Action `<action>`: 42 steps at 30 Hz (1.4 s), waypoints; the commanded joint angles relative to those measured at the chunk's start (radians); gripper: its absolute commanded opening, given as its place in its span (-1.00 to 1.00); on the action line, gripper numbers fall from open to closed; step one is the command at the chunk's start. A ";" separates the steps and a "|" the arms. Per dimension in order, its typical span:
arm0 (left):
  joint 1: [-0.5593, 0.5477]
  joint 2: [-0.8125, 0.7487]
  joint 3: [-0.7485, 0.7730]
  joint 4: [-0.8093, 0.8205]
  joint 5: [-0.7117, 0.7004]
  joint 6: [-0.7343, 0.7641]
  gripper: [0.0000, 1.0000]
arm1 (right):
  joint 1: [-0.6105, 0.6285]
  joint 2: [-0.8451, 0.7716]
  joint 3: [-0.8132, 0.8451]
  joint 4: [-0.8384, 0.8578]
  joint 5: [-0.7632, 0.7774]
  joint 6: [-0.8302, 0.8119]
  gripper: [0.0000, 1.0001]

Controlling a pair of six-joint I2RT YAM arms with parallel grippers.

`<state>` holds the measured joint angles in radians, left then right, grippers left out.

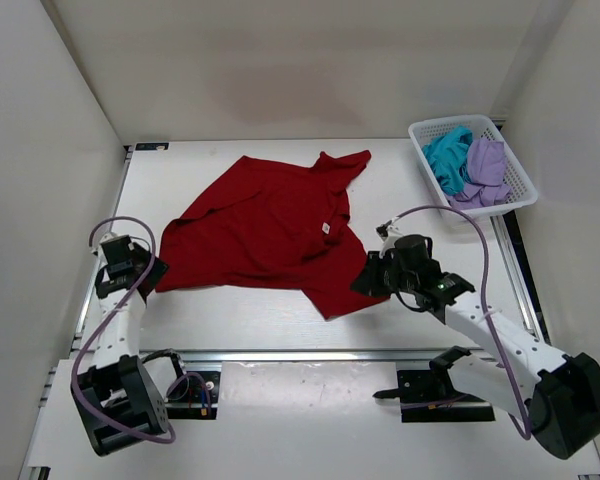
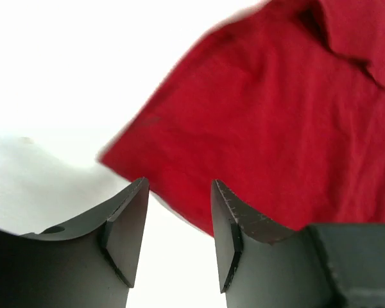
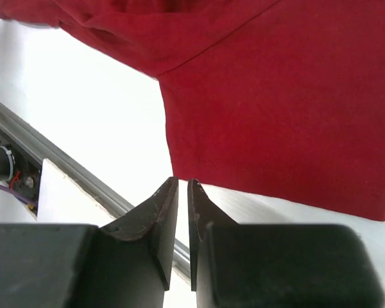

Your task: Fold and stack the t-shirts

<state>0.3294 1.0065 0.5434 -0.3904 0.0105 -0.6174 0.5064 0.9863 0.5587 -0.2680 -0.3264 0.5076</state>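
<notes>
A dark red t-shirt [image 1: 270,230] lies spread and rumpled on the white table, collar toward the right. My left gripper [image 1: 150,272] sits at its lower left corner, open, with the cloth edge [image 2: 276,115] just beyond the fingertips [image 2: 138,192] and nothing between them [image 2: 179,186]. At the shirt's lower right corner is my right gripper [image 1: 365,280]. Its jaws [image 3: 183,183] stand almost together with a thin slit and no cloth in it, the hem [image 3: 276,96] just past the tips. A teal t-shirt [image 1: 445,155] and a lavender t-shirt [image 1: 487,170] lie bunched in the basket.
A white mesh basket [image 1: 517,200] stands at the back right corner. A metal rail [image 1: 280,353] runs along the table's near edge, also seen in the right wrist view as the rail [image 3: 70,173]. White walls close in the left, back and right sides.
</notes>
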 commanded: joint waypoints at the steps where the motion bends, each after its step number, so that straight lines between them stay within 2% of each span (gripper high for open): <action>1: 0.056 -0.002 -0.034 0.015 -0.017 -0.045 0.10 | 0.021 -0.064 -0.034 0.101 0.015 0.009 -0.78; 4: 0.094 0.006 -0.078 0.041 -0.012 -0.094 0.11 | 0.066 -0.081 -0.049 0.119 0.018 0.006 -0.76; 11: 0.082 0.021 -0.184 0.107 -0.011 -0.229 0.10 | 0.148 -0.063 -0.063 0.141 0.038 -0.004 -0.74; 18: 0.069 0.075 -0.217 0.219 -0.038 -0.318 0.10 | 0.158 -0.066 -0.072 0.153 0.013 -0.015 -0.71; 21: 0.065 0.136 -0.224 0.269 -0.033 -0.352 0.01 | 0.158 -0.077 -0.071 0.147 0.006 -0.014 -0.72; 25: 0.057 0.179 -0.226 0.304 -0.062 -0.393 -0.44 | 0.143 -0.077 -0.069 0.136 0.012 -0.017 -0.72; 27: 0.048 0.161 -0.224 0.303 -0.075 -0.386 -0.54 | 0.141 -0.078 -0.069 0.135 0.018 -0.015 -0.71; 30: 0.031 0.147 -0.197 0.283 -0.099 -0.358 -0.96 | 0.120 -0.080 -0.072 0.119 0.047 -0.001 -0.59; 33: 0.005 0.141 -0.120 0.248 -0.127 -0.293 -1.00 | 0.086 -0.069 -0.072 0.079 0.104 0.005 -0.42; 37: -0.136 0.121 0.013 0.199 -0.164 -0.179 -1.00 | 0.011 -0.061 -0.057 0.009 0.199 0.017 -0.33; 42: -0.366 0.123 0.113 0.159 -0.152 -0.065 -1.00 | -0.057 -0.015 -0.072 -0.046 0.295 0.042 -0.32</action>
<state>0.0669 1.1587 0.6083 -0.1867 -0.1287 -0.7830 0.4782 0.9531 0.4915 -0.2764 -0.1295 0.5266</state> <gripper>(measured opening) 0.038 0.340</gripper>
